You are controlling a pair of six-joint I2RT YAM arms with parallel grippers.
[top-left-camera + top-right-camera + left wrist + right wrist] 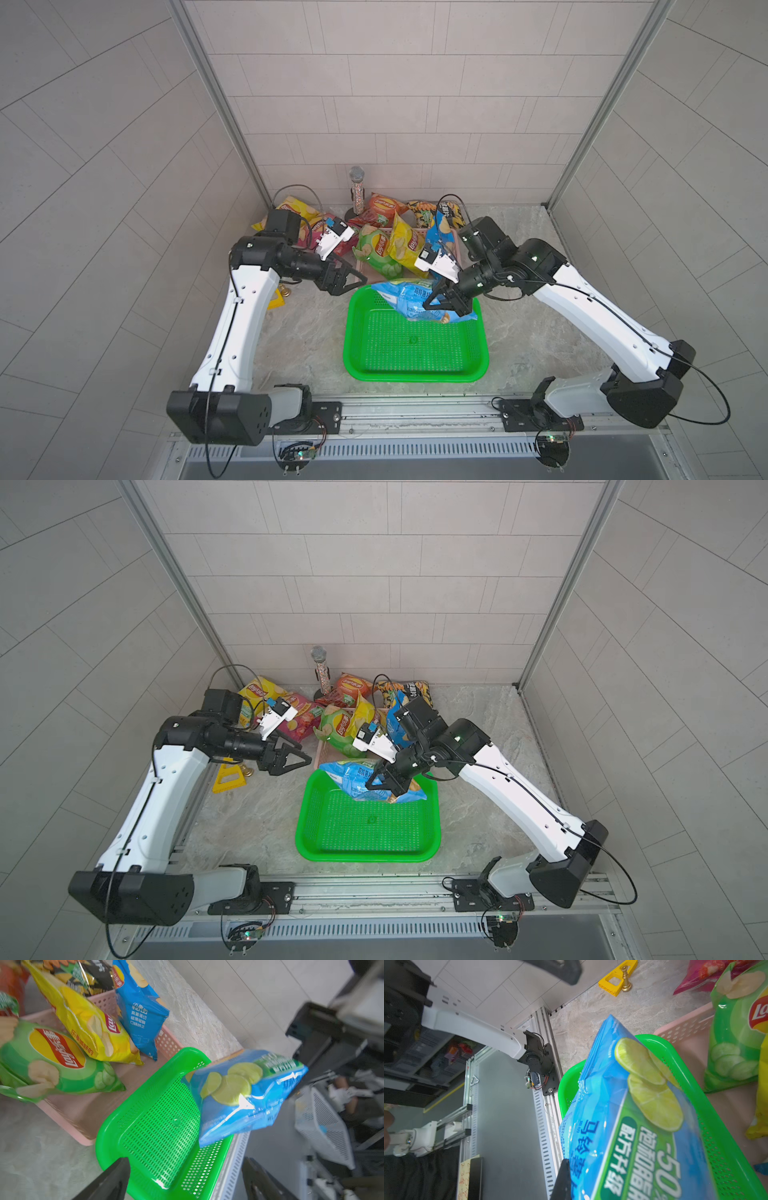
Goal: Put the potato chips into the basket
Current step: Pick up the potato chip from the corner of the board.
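While your right gripper (432, 302) was pinched shut on the blue lime bag (401, 297) over the upper edge of the green basket (415, 376) mid-frame, your left gripper (353, 280) gaped empty, so I reckon you just needed to let go.

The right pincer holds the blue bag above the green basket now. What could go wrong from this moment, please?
1. The blue lime chips bag, shut in the right pincer, hangs over the green basket's far rim, not its middle; released here, it may catch the rim or slide towards the pink tray.
2. The open left pincer hovers near that far rim, so the two pincers could collide.
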